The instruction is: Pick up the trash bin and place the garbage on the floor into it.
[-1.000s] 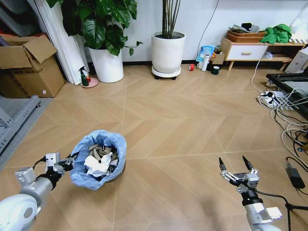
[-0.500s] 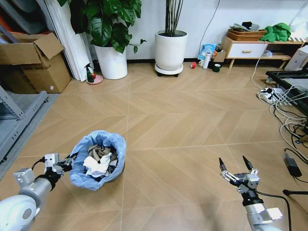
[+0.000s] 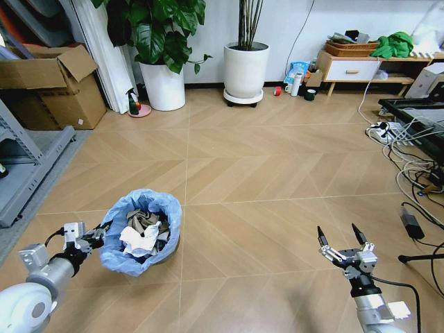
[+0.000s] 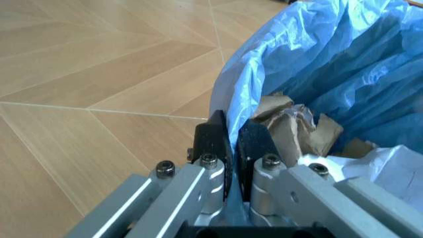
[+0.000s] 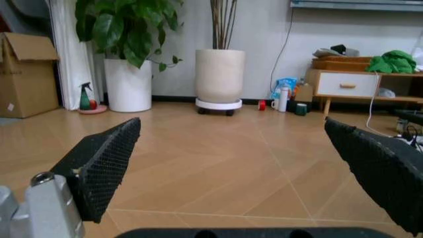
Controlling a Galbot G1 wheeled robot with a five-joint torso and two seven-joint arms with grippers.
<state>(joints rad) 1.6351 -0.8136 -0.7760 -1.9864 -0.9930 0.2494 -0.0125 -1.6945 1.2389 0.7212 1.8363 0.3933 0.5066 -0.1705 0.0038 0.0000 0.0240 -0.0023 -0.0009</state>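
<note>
Left tool [image 4: 231, 144] is gripping trash bin [image 3: 142, 232] rim; right tool [image 3: 342, 237] is hanging released, floor [image 3: 263, 180] ahead bare.

Black wall of the trash bin [image 3: 142, 232] under its blue bag; small items beside the far cabinet [image 3: 352, 67].

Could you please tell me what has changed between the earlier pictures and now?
Only the camera view shifted: the robot has turned or driven, so the room behind slid across the head view. The left gripper stays clamped on the trash bin rim, garbage inside, and the right gripper stays open and empty.
</note>
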